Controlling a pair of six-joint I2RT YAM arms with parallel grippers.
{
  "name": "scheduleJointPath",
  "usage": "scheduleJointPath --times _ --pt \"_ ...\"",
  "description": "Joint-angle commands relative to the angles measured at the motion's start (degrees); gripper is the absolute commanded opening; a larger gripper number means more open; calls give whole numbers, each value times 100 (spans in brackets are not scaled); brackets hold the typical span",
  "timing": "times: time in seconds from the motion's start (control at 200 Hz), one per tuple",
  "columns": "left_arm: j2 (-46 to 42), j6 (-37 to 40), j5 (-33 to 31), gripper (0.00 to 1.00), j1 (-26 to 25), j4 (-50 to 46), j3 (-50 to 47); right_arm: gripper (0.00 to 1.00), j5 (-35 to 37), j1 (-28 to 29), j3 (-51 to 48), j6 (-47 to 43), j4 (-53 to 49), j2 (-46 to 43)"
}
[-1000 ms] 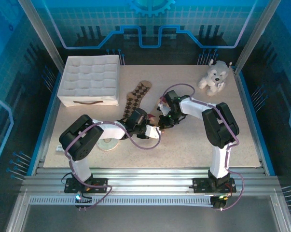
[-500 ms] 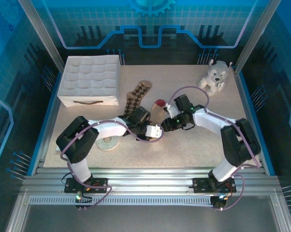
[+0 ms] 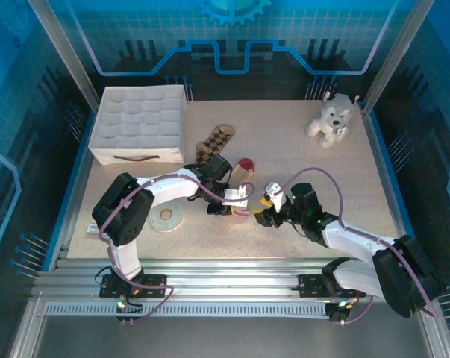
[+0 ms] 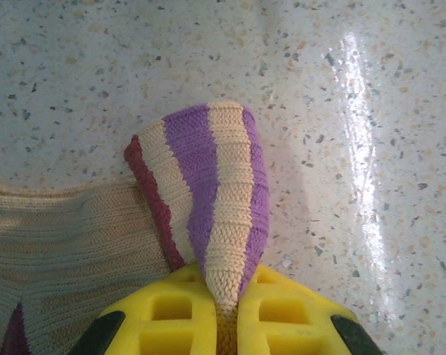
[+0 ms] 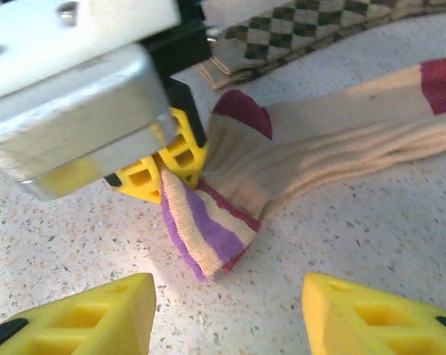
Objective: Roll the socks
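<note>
Top view: the left gripper (image 3: pixel 237 207) was clamped on the near end of the tan sock (image 3: pixel 244 171), mid-table (image 3: pixel 344 179). The argyle sock (image 3: pixel 214 140) lay just left of it. The right gripper (image 3: pixel 265 210) stood near.

Left wrist: the jaws pinched the striped cuff (image 4: pixel 208 200).

Right wrist: the fingers (image 5: pixel 82 314) were spread apart and held nothing.

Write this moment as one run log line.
left gripper: shut on striped cuff of tan ribbed sock | right gripper: open, apart from it | brown argyle fabric sock: lying unrolled
</note>
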Motion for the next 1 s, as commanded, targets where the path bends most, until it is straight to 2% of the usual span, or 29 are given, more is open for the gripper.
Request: scheduleJointPath --times 0.0,0.2,0.485,0.705,0.996 --pt "59 100 364 0 91 -348 141 54 184 308 -22 -547 1063 176" --pt "50 212 532 0 198 -472 198 55 627 868 -122 -1112 1767 825" --pt "-79 304 801 0 352 -503 146 56 1072 1215 -111 -1410 2494 1597" --pt "-117 396 911 0 427 -590 122 55 1205 1251 -94 -1480 3013 2178" --pt "-103 414 982 0 475 -658 159 54 1142 1251 -22 -1547 3189 2603"
